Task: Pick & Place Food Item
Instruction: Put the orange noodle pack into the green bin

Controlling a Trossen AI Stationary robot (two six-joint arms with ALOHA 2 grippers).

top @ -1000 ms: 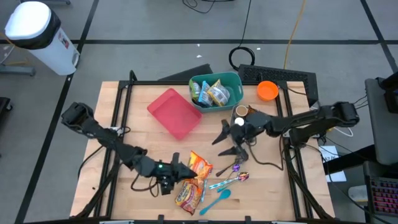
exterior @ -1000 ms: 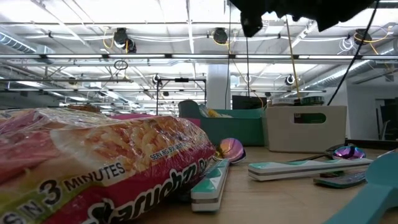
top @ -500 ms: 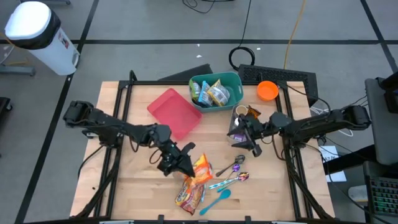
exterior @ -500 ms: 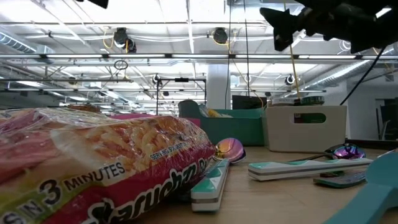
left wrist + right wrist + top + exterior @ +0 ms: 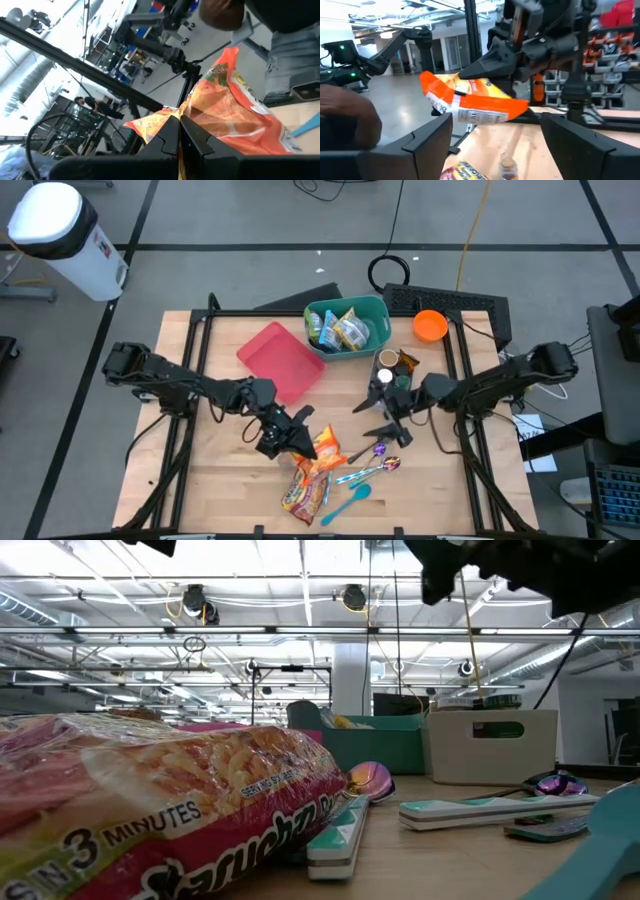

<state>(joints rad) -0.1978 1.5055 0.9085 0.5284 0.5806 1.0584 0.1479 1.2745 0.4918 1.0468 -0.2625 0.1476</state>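
My left end effector (image 5: 291,435) is clamped shut on one edge of the crinkly orange foil snack packet (image 5: 324,445), lifting it above the wooden bench (image 5: 225,470). It looks light, floppy and slippery, so an edge pinch suits. My right end effector (image 5: 383,412) hovers wide open, empty.

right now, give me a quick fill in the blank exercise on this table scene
1. The left hand is shut on an ____ snack bag.
2. The right hand, above the spoons, has its fingers ____.
3. The teal bin stands beside a ____ tray.
4. The noodle packet lies flat on the ____.

Missing words: orange; open; red; table
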